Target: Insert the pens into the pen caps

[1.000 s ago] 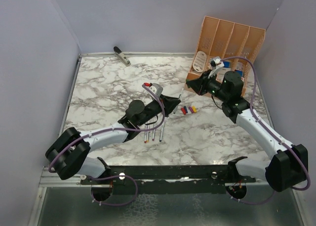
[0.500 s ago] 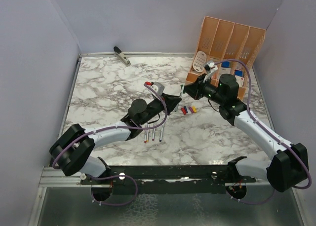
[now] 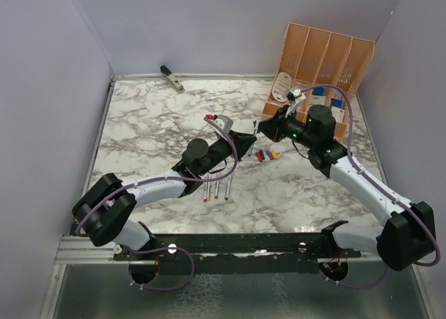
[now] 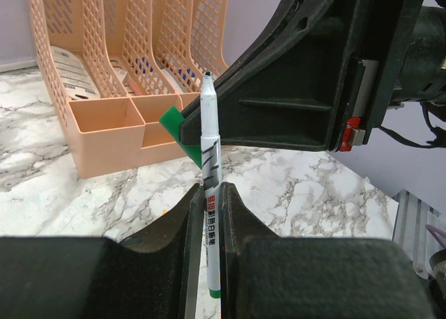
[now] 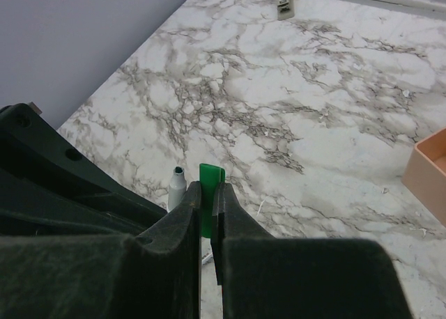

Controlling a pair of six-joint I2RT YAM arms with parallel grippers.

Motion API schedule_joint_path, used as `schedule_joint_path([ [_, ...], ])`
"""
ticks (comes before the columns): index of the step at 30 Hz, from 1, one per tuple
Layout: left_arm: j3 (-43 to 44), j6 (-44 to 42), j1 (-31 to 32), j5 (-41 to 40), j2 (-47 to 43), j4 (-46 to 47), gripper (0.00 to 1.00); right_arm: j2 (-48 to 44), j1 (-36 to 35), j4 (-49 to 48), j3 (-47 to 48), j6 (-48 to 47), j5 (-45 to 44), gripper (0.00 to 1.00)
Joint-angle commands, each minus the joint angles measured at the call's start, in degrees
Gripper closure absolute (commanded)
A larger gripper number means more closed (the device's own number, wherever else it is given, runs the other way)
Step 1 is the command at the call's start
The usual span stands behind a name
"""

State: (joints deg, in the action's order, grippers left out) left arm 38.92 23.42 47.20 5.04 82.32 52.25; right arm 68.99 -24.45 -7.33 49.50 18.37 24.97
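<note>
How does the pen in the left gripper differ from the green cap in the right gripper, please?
The pen is long, slim, white with print; the green cap is short and plain. The left gripper holds the pen, the right gripper the green cap. Both are held in mid-air.

White pen (image 4: 211, 162), green cap (image 4: 171, 120), grey-veined white marble table (image 3: 153, 124), perforated peach rack (image 4: 104, 117).

prob 5 pens (image 3: 217, 189), 5 caps (image 3: 265, 154), 1 organiser (image 3: 327, 54), 1 stapler-like obj (image 3: 172, 79)
</note>
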Motion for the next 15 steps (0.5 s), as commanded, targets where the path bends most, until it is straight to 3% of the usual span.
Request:
schedule_joint_path([
  [1, 1.9, -0.7, -0.3, -1.2, 1.2, 1.9, 1.00, -0.1, -0.6, -1.1, -0.4, 0.2, 1.7, 0.99],
  [8, 1.5, -0.8, -0.3, -1.3, 0.9, 1.9, 1.00, 0.1, -0.7, -0.7, -0.6, -0.1, -0.2, 0.99],
  [15, -2.2, -1.4, -0.3, 0.6, -3.2, 2.0, 1.00, -0.5, -0.7, -0.3, 0.4, -1.7, -10.8, 0.99],
])
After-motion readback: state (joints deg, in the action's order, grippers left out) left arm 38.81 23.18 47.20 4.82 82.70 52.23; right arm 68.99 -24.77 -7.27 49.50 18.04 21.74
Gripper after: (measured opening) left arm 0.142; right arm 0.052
